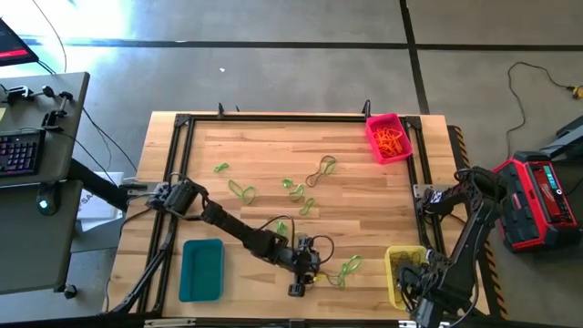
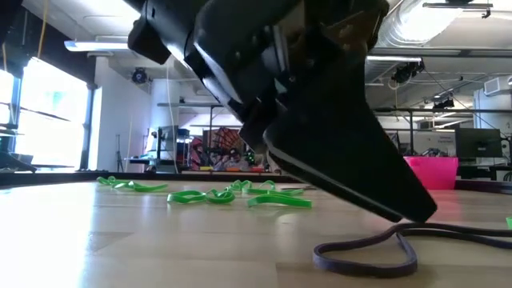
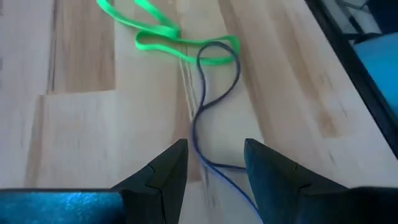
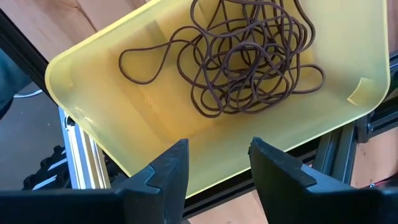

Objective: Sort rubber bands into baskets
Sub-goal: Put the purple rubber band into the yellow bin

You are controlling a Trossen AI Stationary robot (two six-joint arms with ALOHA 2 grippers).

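Observation:
My left gripper (image 3: 214, 155) is open and low over the table near its front edge (image 1: 314, 271). Its two fingers stand on either side of the near end of a dark rubber band (image 3: 217, 81), which lies flat on the wood (image 2: 368, 254). The band's far end overlaps a green rubber band (image 3: 161, 34). My right gripper (image 4: 217, 155) hangs open, pointing down over the yellow basket (image 4: 155, 124), which holds a tangle of dark bands (image 4: 249, 56). The pink basket (image 1: 389, 137) at the far right holds orange bands. The teal basket (image 1: 201, 269) sits front left.
Several green bands (image 1: 241, 189) and a dark one (image 1: 321, 167) lie scattered over the middle of the table. A black frame rail (image 1: 273, 118) runs round the tabletop. A red case (image 1: 537, 200) stands off the table's right side.

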